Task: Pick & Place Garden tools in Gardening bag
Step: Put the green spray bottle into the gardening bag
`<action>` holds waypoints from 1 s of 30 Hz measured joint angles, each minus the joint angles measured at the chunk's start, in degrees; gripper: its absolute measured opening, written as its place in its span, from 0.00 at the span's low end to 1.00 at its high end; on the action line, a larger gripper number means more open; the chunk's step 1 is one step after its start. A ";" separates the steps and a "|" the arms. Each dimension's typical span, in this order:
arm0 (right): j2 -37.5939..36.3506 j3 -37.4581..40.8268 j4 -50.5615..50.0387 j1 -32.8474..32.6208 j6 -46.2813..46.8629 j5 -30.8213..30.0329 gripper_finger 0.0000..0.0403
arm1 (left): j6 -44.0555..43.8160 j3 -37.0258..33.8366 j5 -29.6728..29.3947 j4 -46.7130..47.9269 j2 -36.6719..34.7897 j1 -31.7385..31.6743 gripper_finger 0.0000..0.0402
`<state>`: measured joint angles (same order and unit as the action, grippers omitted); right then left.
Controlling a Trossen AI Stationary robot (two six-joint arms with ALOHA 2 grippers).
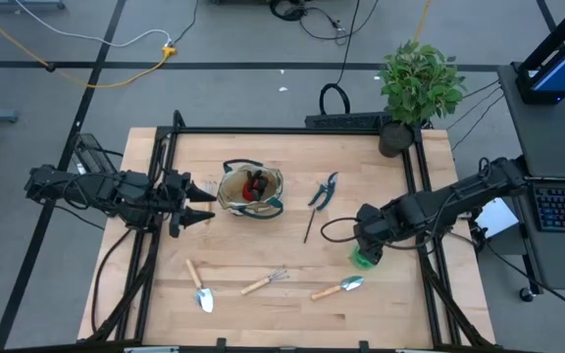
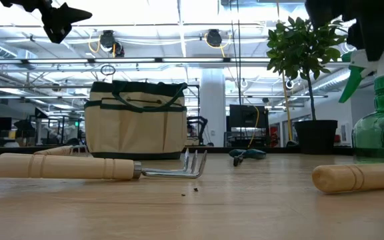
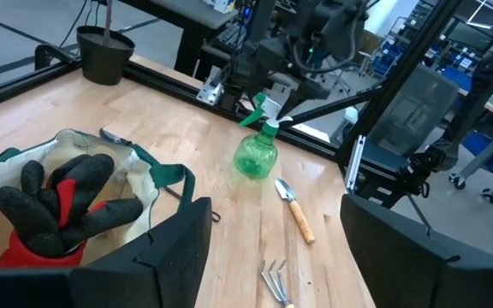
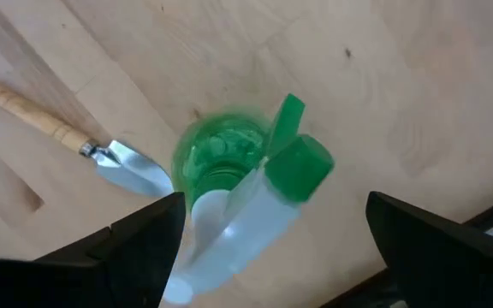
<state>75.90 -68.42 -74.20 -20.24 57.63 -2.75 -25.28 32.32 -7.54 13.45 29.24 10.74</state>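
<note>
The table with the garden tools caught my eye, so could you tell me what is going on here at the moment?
The robot is packing garden tools into the gardening bag, which already holds the red-black glove. The right claw hangs open directly above the green spray bottle, not gripping it. The left claw waits open beside the bag. Two trowels, the hand rake, the pruning shears and a thin stick lie on the table.

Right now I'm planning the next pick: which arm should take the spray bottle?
Right. The right gripper hangs open directly above the spray bottle; the left gripper waits open beside the bag, farther off.
</note>
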 joint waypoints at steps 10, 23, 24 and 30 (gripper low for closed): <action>-0.02 2.31 0.43 0.04 0.19 0.03 0.67 | -0.26 0.00 0.03 0.00 0.00 0.02 0.66; -0.02 2.31 0.70 0.04 -0.97 0.03 0.21 | -0.07 0.00 0.01 -0.02 0.00 0.01 0.66; -0.02 2.31 0.73 0.04 -1.53 0.03 0.18 | -0.07 0.00 0.01 -0.01 0.00 0.01 0.66; -0.08 2.31 0.79 0.14 -4.25 0.05 0.11 | -0.07 0.00 0.01 -0.02 0.02 0.02 0.66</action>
<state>75.81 -66.11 -73.41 -20.11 53.38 -2.70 -25.34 32.32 -7.53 13.43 29.26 10.76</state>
